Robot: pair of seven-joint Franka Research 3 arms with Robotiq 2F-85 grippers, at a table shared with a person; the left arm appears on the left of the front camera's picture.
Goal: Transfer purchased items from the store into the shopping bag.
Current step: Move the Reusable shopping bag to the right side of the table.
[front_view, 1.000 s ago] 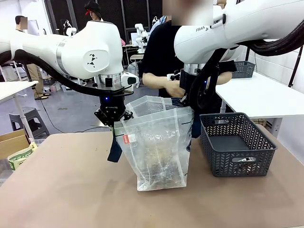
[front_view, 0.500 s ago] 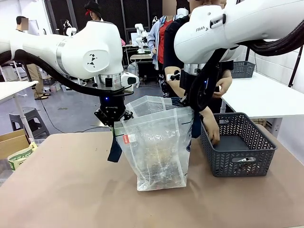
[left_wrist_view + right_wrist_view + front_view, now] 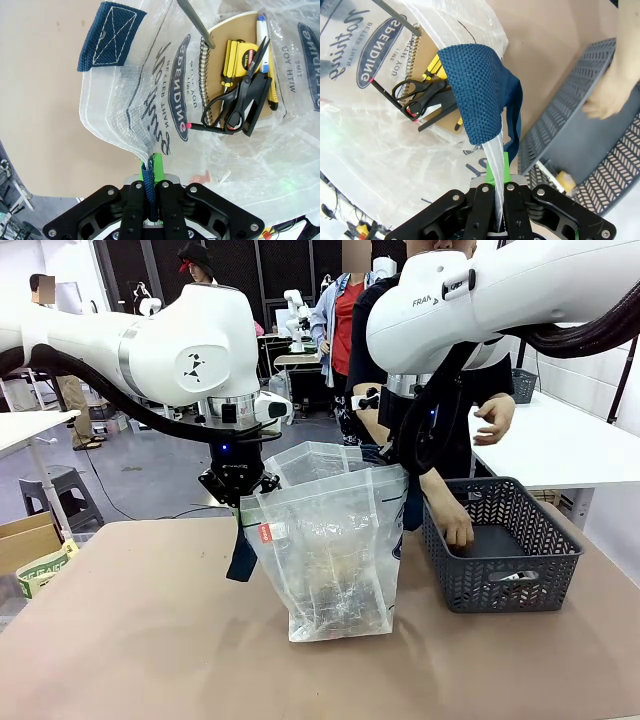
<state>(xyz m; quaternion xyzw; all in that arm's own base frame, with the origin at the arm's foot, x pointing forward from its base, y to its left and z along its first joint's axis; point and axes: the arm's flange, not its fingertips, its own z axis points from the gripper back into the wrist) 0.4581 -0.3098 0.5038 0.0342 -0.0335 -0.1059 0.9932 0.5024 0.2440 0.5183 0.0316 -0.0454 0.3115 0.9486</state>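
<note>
Two grippers pinched opposite parts of the rim of the shopping bag (image 3: 335,550), and its mouth stood open at the centre of the front view. The left gripper (image 3: 151,167) had its jaws closed tight on the clear rim at the bag's left edge, with a strip of navy webbing between the green pads (image 3: 158,164). The right gripper (image 3: 497,175) had its jaws closed tight on a fold of clear film at the bag's right edge, and the navy handle loop (image 3: 480,95) was draped just above its fingertips.

The bag's base rested on the brown table (image 3: 130,640), with bare tabletop at the lower left and along the bottom of the frame. The store (image 3: 470,575) stood at the right of the frame, near the bag, with a narrow strip of table between them. One hand of the person (image 3: 458,530) reached over the store's left rim into its interior, and a small item (image 3: 515,577) lay against its near wall. The other hand (image 3: 497,418) hung in the upper right, above the store.

Through the bag's mouth in the left wrist view lay a spiral notebook (image 3: 216,65), black scissors (image 3: 240,97) and yellow tools (image 3: 239,54).
</note>
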